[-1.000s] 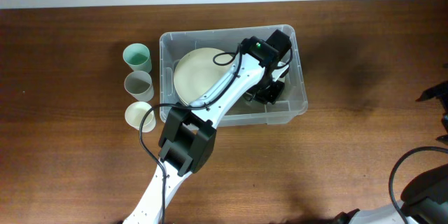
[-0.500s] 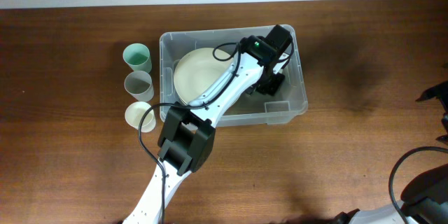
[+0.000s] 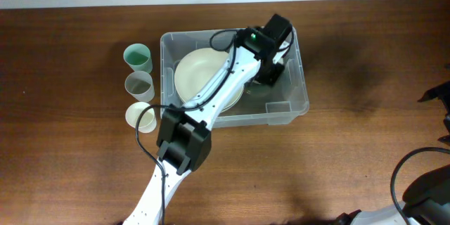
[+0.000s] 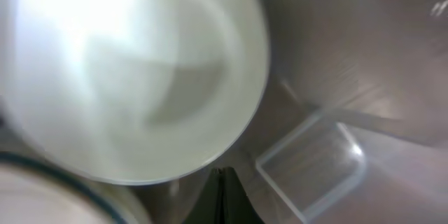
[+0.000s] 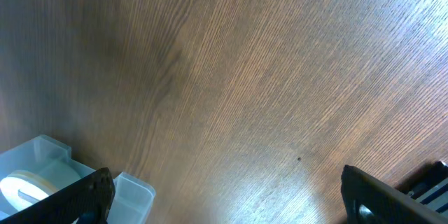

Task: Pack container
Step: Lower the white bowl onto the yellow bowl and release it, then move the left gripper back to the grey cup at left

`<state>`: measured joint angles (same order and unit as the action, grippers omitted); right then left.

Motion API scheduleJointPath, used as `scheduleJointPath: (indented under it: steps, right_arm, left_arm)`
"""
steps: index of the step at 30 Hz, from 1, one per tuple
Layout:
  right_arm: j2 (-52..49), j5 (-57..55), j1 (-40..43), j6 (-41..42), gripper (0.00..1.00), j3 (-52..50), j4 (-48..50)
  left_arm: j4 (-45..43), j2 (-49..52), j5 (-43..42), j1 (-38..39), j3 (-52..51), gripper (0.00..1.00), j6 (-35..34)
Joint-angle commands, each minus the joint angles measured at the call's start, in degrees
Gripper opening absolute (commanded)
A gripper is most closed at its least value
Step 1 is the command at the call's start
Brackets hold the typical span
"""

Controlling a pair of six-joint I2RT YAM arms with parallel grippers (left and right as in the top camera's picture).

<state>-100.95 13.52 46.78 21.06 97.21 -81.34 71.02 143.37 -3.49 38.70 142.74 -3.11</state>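
Spanning the frame, a wooden table (image 3: 365, 77) bears the clear plastic container (image 3: 281, 118) at its centre, with a cream bowl (image 3: 193, 77) inside and three cups (image 3: 139, 84) just left of it. The left gripper (image 3: 270, 74) hangs inside the bin's far right end, its jaws shut. The right gripper (image 5: 225, 182) gapes wide and empty, well apart. The bin looks light, stiff and slick; its thick rim likely offers the surest hold.
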Motion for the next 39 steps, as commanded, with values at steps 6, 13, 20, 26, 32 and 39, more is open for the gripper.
scheduleJointPath:
  steps: [6,13,20,26,32,39]
  right_arm:
    - [0.2,-0.3,0.1,0.5,0.99,-0.4,0.0]
    - [0.2,-0.3,0.1,0.5,0.99,-0.4,0.0]
    - [0.2,-0.3,0.1,0.5,0.99,-0.4,0.0]
    - [0.2,-0.3,0.1,0.5,0.99,-0.4,0.0]
    - [0.2,-0.3,0.1,0.5,0.99,-0.4,0.0]
    - [0.2,-0.3,0.1,0.5,0.99,-0.4,0.0]
  left_arm:
    - [9.9,0.3,4.0,-0.7,20.5,0.02,1.2]
    - [22.2,-2.3,15.9,-5.0,36.9,0.4,-4.7]
    - [25.7,-7.6,17.3,-16.5,37.0,0.99,-10.4]
    - [25.7,-7.8,12.7,-29.5,34.0,0.99,-11.6]
    - [25.4,-7.8,8.2,-39.0,22.5,0.99,-14.1]
    - [22.9,-7.8,4.6,-45.9,8.9,1.0,-14.2]
